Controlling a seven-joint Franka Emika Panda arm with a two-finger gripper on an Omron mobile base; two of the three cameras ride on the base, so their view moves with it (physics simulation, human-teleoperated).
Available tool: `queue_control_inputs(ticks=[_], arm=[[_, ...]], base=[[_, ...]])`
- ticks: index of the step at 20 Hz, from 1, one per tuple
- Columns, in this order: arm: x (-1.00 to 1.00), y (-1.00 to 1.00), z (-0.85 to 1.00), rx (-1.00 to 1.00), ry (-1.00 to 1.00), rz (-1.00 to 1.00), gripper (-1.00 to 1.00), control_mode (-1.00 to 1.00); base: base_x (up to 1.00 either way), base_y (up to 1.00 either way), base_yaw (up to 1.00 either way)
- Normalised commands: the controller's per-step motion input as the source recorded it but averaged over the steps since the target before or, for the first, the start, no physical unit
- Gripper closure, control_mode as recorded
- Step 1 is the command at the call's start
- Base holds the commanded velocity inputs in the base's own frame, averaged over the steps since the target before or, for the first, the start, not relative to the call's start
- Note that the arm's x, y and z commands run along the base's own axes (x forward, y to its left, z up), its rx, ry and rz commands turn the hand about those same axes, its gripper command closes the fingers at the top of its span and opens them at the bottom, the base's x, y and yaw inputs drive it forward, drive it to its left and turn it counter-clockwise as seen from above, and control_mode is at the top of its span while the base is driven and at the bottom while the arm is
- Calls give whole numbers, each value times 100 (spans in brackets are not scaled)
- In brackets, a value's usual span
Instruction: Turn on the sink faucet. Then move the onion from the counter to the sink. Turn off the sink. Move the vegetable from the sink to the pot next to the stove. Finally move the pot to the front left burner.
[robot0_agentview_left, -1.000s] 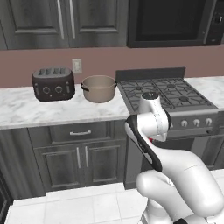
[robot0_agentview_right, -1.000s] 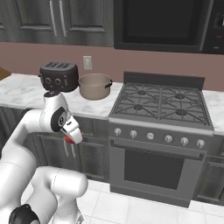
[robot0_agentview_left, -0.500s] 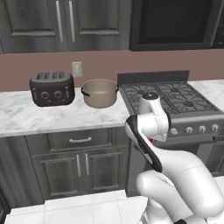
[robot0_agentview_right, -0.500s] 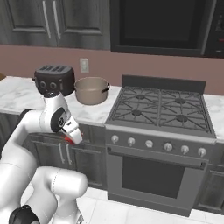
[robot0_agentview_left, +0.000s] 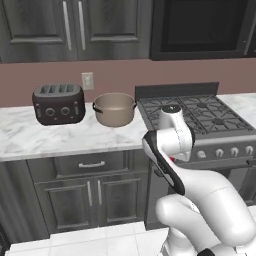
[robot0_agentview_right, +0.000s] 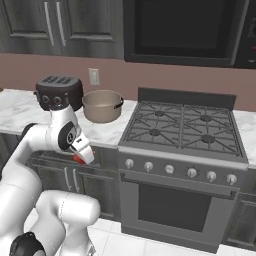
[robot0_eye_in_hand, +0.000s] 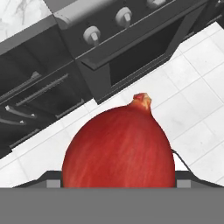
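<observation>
**Onion held low at cabinet front; pot empty-looking on table left of stove**

Nearest: the onion (robot0_eye_in_hand: 118, 146), glossy red with its pointed tip up, sits between the jaws, which are closed on its wide body. In the right base view a sliver of red shows under the wrist (robot0_agentview_right: 80, 159), low in front of the cabinet doors (robot0_agentview_left: 92, 200), below the table edge. White tiled floor (robot0_eye_in_hand: 183, 100) lies beneath it, open toward the oven door (robot0_agentview_right: 172, 202).

Middle: the table (robot0_agentview_left: 30, 137), white marble with grey veins, ends in a thick front edge that runs right to the stove (robot0_agentview_right: 185, 132). The stove's knob row (robot0_agentview_right: 180, 170) lines its front face, just under the grates.

Far: the pot (robot0_agentview_left: 115, 109), tan-brown, stands upright on the table just left of the stove's left edge, apart from it by a narrow gap. The toaster (robot0_agentview_left: 58, 103) stands further left, near the pot but not touching. Bare marble lies in front of both. A wall outlet (robot0_agentview_left: 87, 80) sits behind, between them. Dark upper cabinets (robot0_agentview_left: 75, 30) hang above.
</observation>
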Motion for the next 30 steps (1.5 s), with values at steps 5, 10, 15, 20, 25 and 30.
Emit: queue_control_inputs(ticks=[5, 10, 15, 20, 25, 30], arm=[[0, 0, 0, 0, 0, 0, 100, 100], [0, 0, 0, 0, 0, 0, 100, 100], [0, 0, 0, 0, 0, 0, 100, 100], [0, 0, 0, 0, 0, 0, 100, 100], [0, 0, 0, 0, 0, 0, 100, 100], [0, 0, 0, 0, 0, 0, 100, 100]], base=[[21, -26, 0], [25, -38, 2], [31, -45, 4], [17, -30, 2], [2, -18, 0], [5, -18, 0]])
